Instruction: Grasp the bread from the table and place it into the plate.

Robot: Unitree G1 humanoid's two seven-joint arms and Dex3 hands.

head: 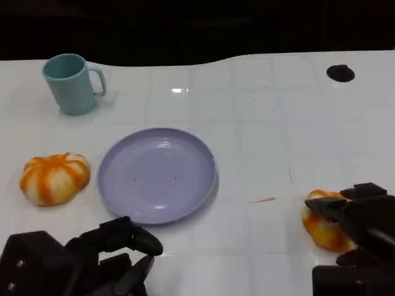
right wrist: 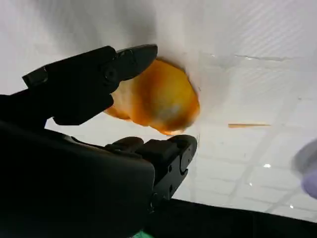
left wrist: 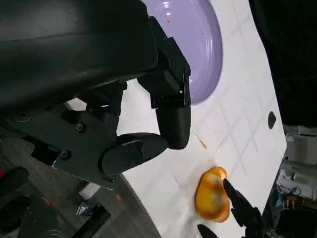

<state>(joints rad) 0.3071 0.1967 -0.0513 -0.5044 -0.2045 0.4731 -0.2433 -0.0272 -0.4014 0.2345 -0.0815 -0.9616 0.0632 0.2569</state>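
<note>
White desk [head: 278, 123]. Purple plate [head: 157, 174] sits centre, nothing in it. Teal mug [head: 71, 83] far left, upright, handle to the right. Two orange-and-white bread pieces: one bread roll [head: 54, 177] on the left just beside the plate, apart from it; the other bread [head: 321, 227] near right, lying on the desk, well apart from the plate.

Right hand [head: 361, 225] is at the near right around that bread: in the right wrist view fingers [right wrist: 94, 79] lie on one side of the bread [right wrist: 158, 99] and more fingers on the other, touching or nearly so; bread on the desk, cannot tell if it is actually gripped.

Left hand [head: 92, 259] near left, just in front of the plate's near rim, fingers curled in loosely, holding nothing. Left wrist view shows its fingers [left wrist: 171, 119] bent over the desk, plate [left wrist: 198, 44] beyond.

Small black round mark [head: 340, 73] far right on the desk.
</note>
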